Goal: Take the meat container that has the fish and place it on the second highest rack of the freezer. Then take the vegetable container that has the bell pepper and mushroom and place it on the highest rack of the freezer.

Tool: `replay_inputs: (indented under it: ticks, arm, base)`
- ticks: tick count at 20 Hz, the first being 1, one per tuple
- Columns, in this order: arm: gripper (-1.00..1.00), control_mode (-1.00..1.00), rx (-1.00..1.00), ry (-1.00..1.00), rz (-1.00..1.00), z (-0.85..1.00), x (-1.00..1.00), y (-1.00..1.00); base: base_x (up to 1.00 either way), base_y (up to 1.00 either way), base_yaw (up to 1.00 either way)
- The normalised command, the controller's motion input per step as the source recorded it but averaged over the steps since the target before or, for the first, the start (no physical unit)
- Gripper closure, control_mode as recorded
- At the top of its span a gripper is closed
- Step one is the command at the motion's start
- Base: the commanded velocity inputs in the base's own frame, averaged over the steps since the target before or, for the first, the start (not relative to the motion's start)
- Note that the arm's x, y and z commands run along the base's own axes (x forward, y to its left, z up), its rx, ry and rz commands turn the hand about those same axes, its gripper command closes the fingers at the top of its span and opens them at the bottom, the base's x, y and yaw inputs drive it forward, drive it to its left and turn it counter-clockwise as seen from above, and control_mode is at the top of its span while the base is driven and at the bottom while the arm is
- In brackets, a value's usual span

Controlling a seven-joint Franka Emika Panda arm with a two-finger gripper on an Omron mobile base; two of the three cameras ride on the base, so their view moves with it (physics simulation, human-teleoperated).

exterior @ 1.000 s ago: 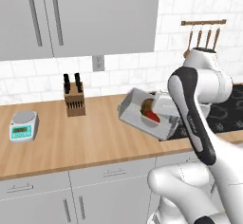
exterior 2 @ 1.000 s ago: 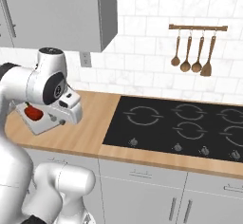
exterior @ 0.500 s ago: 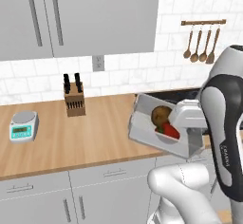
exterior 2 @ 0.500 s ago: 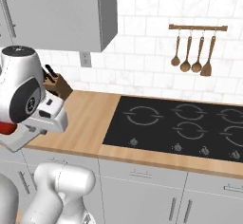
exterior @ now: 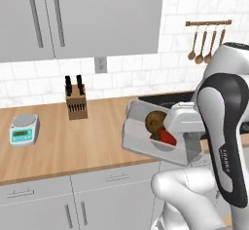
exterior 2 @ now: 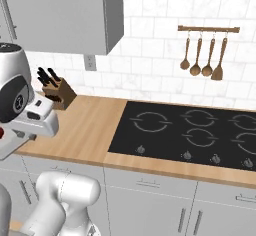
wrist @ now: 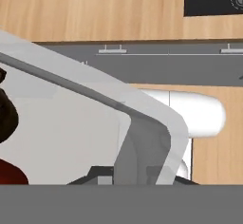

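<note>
Right now the gripper [exterior: 190, 137] is clamped on the right-hand rim of the vegetable container [exterior: 141, 136], a pale grey tray held up in the air in front of the wooden counter [exterior: 63, 146], tilted so that its open face turns toward the left base camera. Inside it sit a brown mushroom [exterior: 155, 121] and, just below and touching it, the small glossy red bell pepper [exterior: 166, 137]; both lie toward the right end of the tray, close to the hand. The tray hangs clear of the counter top, level with its near edge, above the grey drawers [exterior: 116, 178] underneath.

From the hand camera the tray's rounded corner [wrist: 163, 118] sits close to the lens with the fingertips [wrist: 156, 173] pinched on its wall, and the dark mushroom [wrist: 7, 116] and red pepper [wrist: 12, 175] peek in at the left edge. Beyond the tray lie the counter and drawer fronts.

On the counter, well to the left of the tray, stand a knife block [exterior: 76, 104] against the tiled wall and, further left, a small kitchen scale [exterior: 23, 129]. Grey wall cabinets [exterior: 92, 17] hang above. In the right base view a black cooktop [exterior 2: 192, 135] fills the counter to the right, with wooden spoons on a rail [exterior 2: 205, 55] on the far wall; the tray's edge [exterior 2: 15, 147] shows at the far left under the arm.
</note>
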Motion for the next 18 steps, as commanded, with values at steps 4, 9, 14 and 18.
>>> replay_inputs:
  ticks: [4,9,14,18]
  arm:
    - [1.00,1.00,0.00,0.00,0.00,0.01,-0.01,0.03]
    - [1.00,1.00,0.00,0.00,0.00,0.00,0.00,0.00]
    - [1.00,1.00,0.00,0.00,0.00,0.00,0.00,0.00]
    - [1.00,1.00,0.00,0.00,0.00,0.00,0.00,0.00]
  base:
    - [-0.51,0.06,0.00]
    - [-0.98,0.35,0.00]
    - [-0.43,0.86,0.00]
    - [-0.03,1.00,0.00]
